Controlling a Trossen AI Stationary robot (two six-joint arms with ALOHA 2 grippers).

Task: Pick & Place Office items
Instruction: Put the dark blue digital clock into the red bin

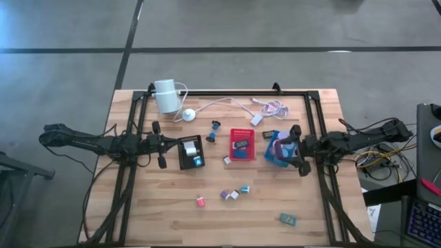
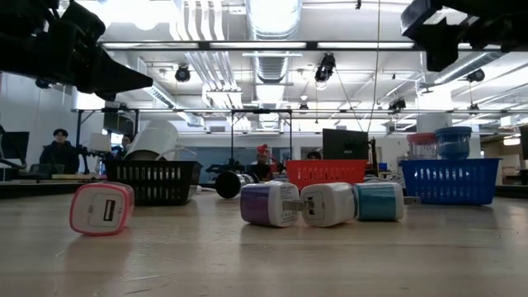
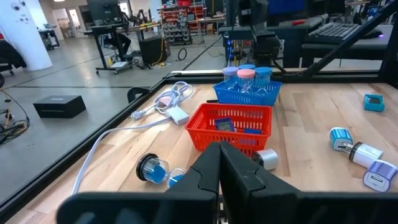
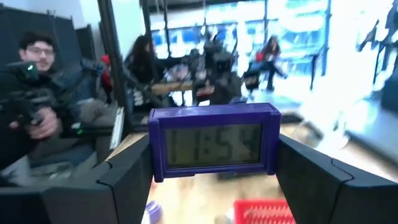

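Right claw (image 4: 214,171): clamped on a purple clock (image 4: 214,148), held above the blue tray (image 1: 274,157). Left claw (image 3: 219,163): fingers together, empty, over the black tray (image 1: 189,153). Red tray (image 1: 242,145) between the two. Loose on table: pink block (image 1: 200,202), purple, white and teal blocks (image 1: 235,193), teal piece (image 1: 288,219) near the front edge.

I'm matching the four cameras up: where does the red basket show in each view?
High view: red basket mid-table, left of the blue basket.
Low view: far back, right of centre, blue basket to its right.
Left wrist view: just beyond the left gripper, blue basket behind it.
Right wrist view: a red sliver past the purple clock that the right gripper holds.
Shared landmark: the blue basket, except in the right wrist view.
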